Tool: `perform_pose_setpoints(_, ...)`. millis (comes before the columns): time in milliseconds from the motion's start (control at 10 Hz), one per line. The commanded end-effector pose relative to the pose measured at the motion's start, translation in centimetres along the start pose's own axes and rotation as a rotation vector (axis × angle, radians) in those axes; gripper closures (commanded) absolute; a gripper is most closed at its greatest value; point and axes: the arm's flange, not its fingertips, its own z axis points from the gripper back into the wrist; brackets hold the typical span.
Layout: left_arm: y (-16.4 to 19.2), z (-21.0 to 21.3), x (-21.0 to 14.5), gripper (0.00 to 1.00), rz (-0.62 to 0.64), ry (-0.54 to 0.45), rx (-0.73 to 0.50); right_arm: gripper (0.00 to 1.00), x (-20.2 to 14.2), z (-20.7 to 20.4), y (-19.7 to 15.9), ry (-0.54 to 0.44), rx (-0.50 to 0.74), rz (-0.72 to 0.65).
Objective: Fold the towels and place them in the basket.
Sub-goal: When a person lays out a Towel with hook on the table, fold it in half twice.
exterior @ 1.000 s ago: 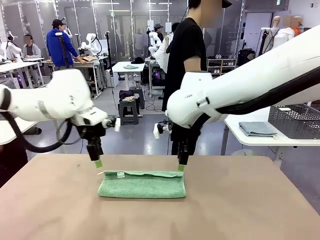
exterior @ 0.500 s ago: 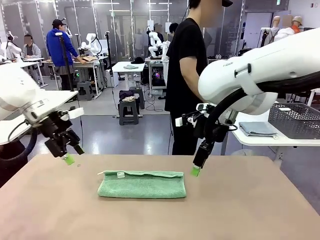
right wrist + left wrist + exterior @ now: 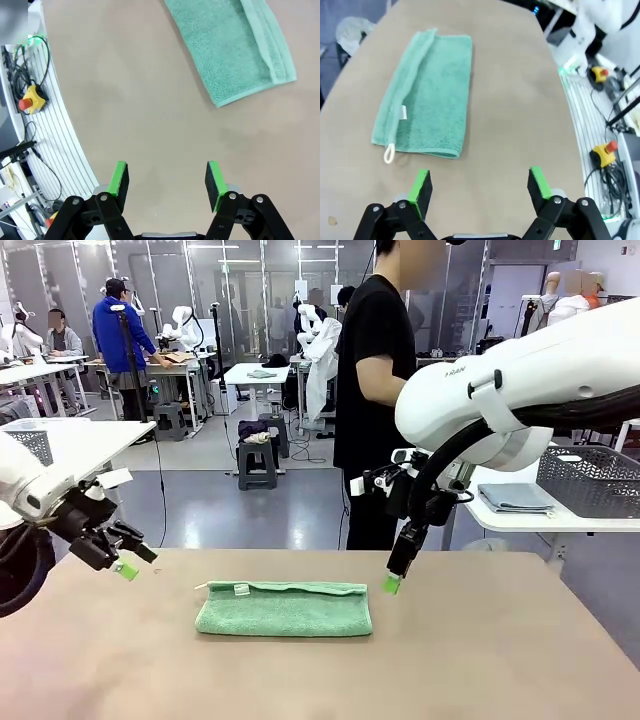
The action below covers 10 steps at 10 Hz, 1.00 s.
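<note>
Green towel, long axis left-right (loop leftward); left end effector, right end effector spread.

My bench carries one obstacle, the folded towel near its middle, with open surface on every side of it. My left tool hangs well off the towel's left end and my right tool just past its far right corner. Both have jaws apart with nothing between the pads. A person stands at the far edge behind the towel's right end — the tabletop is clear there.
</note>
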Motion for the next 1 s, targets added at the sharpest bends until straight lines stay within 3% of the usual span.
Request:
perform_pose_setpoints(0, -0.6, 0.4, -0.9, 0.03, -0.018, -0.089, 0.048, 0.23, 0.2, 0.0, 0.6, -0.039, 0.038, -0.13)
perform_pose_setpoints(300, -0.8, 1.1, -1.9, 0.03, -0.074, -0.145, 0.135, 0.23, 0.3, -0.6, 2.0, -0.167, 0.052, -0.458)
perform_pose_setpoints(500, -0.7, 1.0, -1.7, 0.03, -0.158, -0.167, 0.164, 0.23, 0.6, -1.5, 2.6, -0.181, 0.058, -0.633)
perform_pose_setpoints(900, -0.2, 1.3, -1.8, 0.03, -0.204, -0.175, 0.186, 0.23, 1.1, -2.4, 2.7, -0.224, 0.062, -0.775)
